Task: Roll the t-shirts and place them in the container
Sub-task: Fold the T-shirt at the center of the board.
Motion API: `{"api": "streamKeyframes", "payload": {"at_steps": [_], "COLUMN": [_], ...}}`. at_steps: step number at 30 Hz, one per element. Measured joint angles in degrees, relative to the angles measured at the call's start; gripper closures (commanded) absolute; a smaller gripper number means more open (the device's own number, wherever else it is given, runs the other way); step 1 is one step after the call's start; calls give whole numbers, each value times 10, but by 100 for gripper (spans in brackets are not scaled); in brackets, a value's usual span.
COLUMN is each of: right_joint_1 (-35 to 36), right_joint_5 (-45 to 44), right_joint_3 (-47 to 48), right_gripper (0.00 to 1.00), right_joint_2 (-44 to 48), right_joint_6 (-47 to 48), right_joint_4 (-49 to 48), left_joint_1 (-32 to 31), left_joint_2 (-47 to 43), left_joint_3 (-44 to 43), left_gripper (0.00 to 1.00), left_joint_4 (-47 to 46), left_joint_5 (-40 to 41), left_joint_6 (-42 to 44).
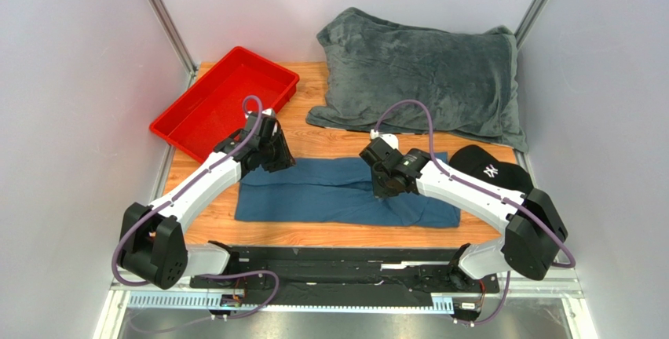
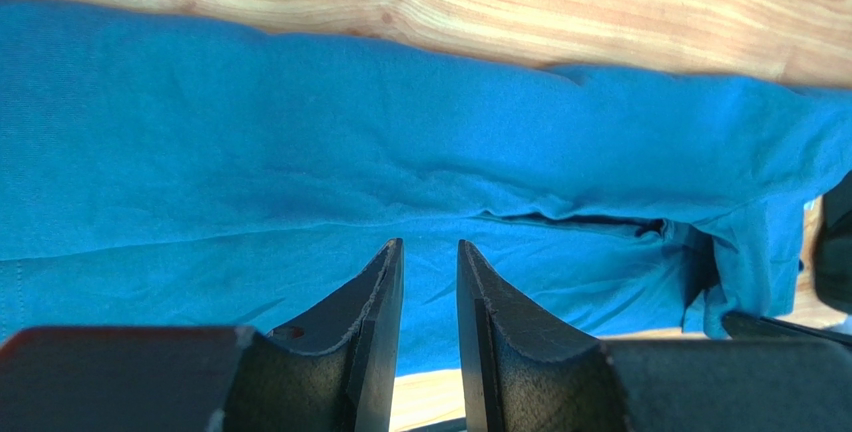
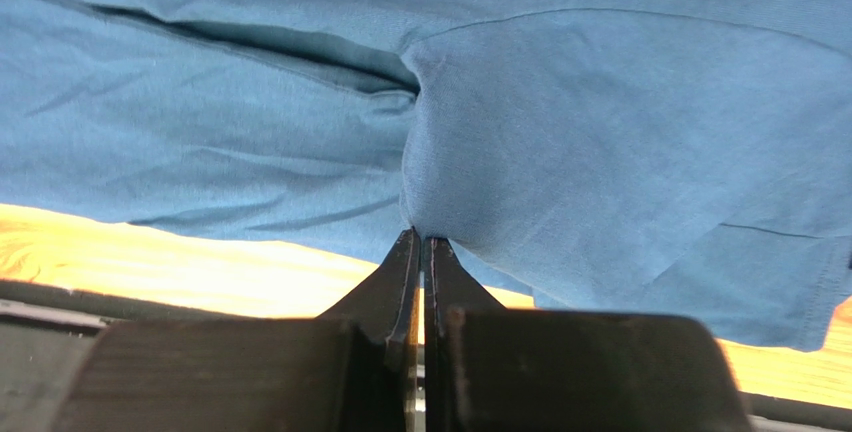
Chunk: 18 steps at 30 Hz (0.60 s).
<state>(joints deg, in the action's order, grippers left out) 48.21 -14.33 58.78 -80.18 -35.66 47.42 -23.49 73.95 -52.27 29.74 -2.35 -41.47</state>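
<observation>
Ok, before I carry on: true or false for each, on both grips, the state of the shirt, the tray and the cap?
1. The right gripper is shut on a pinch of the t-shirt. True.
2. The left gripper grips the shirt too. False: it stands open over it, with nothing between its jaws.
3. The t-shirt is rolled up. False: it lies flat as a long folded strip.
4. The red tray holds a shirt. False: nothing shows in it.
5. A black cap lies off the shirt's right end. True.
</observation>
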Motion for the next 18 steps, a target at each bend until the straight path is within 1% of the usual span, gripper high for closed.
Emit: {"api": "streamKeyframes", "payload": {"at_steps": [1, 2, 4, 6, 8, 9, 11, 14, 15, 16, 18], "right_joint_1": [0, 0, 0, 0, -1, -2, -3, -15, -23, -33, -61], "right_joint_5": [6, 13, 22, 27, 26, 22, 6, -30, -37, -45, -52], "right_joint_3": [0, 0, 0, 0, -1, -1, -5, -30, -46, -79, -109], "right_gripper": [80, 69, 59, 52, 52, 53, 53, 53, 53, 53, 54], "right_joint_2": [-2, -5, -7, -6, 5, 14, 48, 130, 156, 205, 243], "right_joint_6": [1, 2, 2, 2, -2, -5, -19, -54, -68, -93, -120], "right_joint_4": [1, 1, 2, 3, 7, 11, 22, 31, 31, 37, 49], "left_joint_1": [0, 0, 0, 0, -2, -9, -25, -76, -96, -111, -146], "left_joint_2": [2, 3, 3, 3, 3, 3, 4, 18, 29, 39, 72], "left_joint_3": [0, 0, 0, 0, 0, 0, 0, 0, 0, -1, -10], "left_gripper": [63, 60, 57, 55, 55, 55, 56, 58, 58, 59, 59], "left_joint_4": [0, 0, -3, -13, -26, -34, -47, -70, -79, -86, -97], "left_joint_5": [-3, -8, -22, -42, -67, -77, -94, -113, -120, -125, -135], "left_joint_6": [1, 3, 10, 16, 22, 25, 28, 29, 28, 28, 27]}}
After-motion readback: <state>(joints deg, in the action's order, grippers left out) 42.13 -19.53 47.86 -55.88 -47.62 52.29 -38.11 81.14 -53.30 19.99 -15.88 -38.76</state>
